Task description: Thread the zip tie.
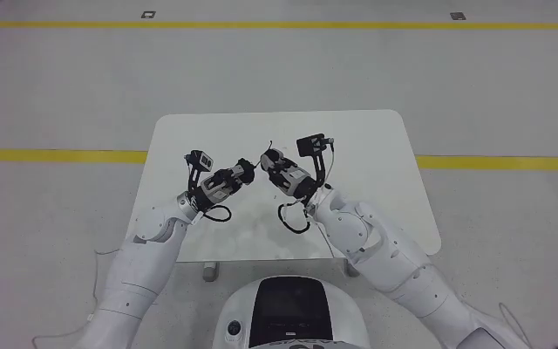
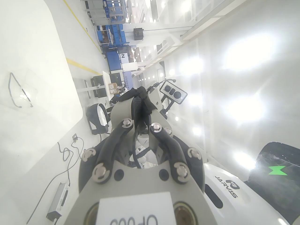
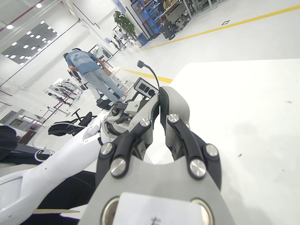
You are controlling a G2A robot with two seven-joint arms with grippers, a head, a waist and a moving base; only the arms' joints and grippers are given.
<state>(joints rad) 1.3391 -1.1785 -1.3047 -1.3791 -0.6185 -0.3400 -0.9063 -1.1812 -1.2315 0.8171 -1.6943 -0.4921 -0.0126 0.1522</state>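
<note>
place: factory-style robotics lab | cues: yellow floor lines [image 1: 279, 24]; blue bin racks [image 3: 147, 12]; workbenches [image 3: 174, 8]; ceiling lights [image 3: 38, 5]

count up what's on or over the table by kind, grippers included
grippers: 2 (left gripper, right gripper)
zip tie: 1, pinched in the right gripper
clear bag: 1, lying on the table, with thin black strands in or on it
table: 1
black bundle: 1, held in the left gripper
total: 6

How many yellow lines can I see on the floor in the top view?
2. One line runs far beyond the table. The other line is nearer, showing on both sides of the table, which hides its middle.
</note>
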